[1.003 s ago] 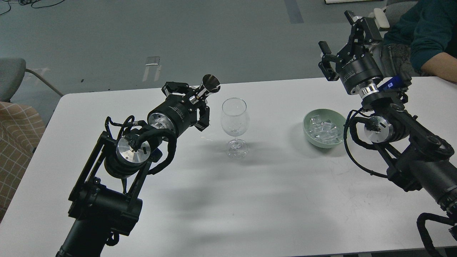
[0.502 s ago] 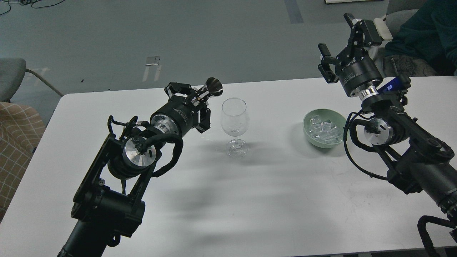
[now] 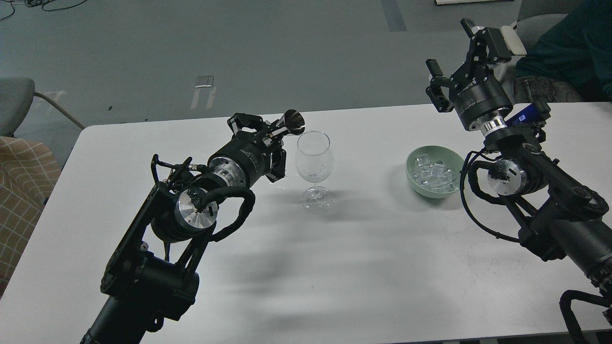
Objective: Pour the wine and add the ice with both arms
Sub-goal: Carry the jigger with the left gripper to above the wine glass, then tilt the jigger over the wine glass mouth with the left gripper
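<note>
Two grippers are seen around the glass (image 3: 313,165): the left gripper (image 3: 267,136) clamps a jigger (image 3: 291,125) beside its rim, the right gripper (image 3: 459,57) is spread wide beyond the ice (image 3: 434,173) bowl (image 3: 413,179).

Even, cool overhead light, moderately bright, frame sharp across, no motion blur. White table (image 3: 363,267) carries soft, diffuse grey arm shadows across its middle, plus a small one beside the wine glass (image 3: 313,165). Mild highlights on the glass and the ice (image 3: 432,174). Black arm housings lose detail in the dark areas
</note>
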Available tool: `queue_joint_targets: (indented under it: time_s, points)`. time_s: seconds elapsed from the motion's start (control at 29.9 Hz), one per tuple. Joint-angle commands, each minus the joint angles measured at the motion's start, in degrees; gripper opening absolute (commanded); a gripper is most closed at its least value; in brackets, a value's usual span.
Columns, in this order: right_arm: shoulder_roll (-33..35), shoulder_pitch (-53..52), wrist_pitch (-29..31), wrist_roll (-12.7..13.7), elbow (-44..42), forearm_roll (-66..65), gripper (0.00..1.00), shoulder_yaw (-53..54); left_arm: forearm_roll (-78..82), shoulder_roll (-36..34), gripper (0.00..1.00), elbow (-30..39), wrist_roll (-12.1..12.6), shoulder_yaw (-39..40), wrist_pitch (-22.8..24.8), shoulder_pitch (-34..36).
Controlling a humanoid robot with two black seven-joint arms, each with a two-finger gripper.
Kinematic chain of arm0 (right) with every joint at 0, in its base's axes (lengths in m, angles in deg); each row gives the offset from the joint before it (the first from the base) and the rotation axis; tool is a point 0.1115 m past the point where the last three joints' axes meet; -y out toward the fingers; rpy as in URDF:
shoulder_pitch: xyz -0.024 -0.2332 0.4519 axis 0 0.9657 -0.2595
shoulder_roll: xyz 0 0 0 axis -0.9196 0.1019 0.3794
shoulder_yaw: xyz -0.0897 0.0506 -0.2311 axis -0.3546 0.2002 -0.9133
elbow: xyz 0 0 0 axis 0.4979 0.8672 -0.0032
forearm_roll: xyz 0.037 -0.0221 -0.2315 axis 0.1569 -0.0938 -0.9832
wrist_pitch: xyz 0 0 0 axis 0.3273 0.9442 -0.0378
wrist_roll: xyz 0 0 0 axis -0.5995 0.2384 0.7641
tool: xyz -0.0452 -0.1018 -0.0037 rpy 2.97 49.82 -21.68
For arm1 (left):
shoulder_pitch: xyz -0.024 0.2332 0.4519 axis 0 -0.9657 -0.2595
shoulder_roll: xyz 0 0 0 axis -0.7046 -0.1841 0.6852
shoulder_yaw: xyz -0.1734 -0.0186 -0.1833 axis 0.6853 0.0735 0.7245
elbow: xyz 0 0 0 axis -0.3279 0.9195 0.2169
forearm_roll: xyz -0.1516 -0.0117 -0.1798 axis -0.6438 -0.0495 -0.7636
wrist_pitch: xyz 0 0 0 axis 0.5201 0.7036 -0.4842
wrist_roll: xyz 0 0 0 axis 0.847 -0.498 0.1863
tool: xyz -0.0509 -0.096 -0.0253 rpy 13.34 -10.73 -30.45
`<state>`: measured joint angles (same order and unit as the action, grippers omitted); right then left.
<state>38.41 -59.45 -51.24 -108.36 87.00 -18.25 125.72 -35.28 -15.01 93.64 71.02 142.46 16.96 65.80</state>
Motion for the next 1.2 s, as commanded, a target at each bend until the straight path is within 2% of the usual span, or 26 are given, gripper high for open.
queue_joint_targets:
  time_s: [0.0, 1.17]
  points:
    - [0.0, 0.28, -0.06, 0.0, 0.04, 0.0, 1.0, 0.01, 1.8, 0.0, 0.0, -0.01, 0.02, -0.88, 0.04, 0.05]
    - [0.44, 1.07, -0.06, 0.0, 0.47, 0.0, 1.0, 0.18, 10.24, 0.0, 0.0, -0.53, -0.07, -3.08, 0.31, 1.81]
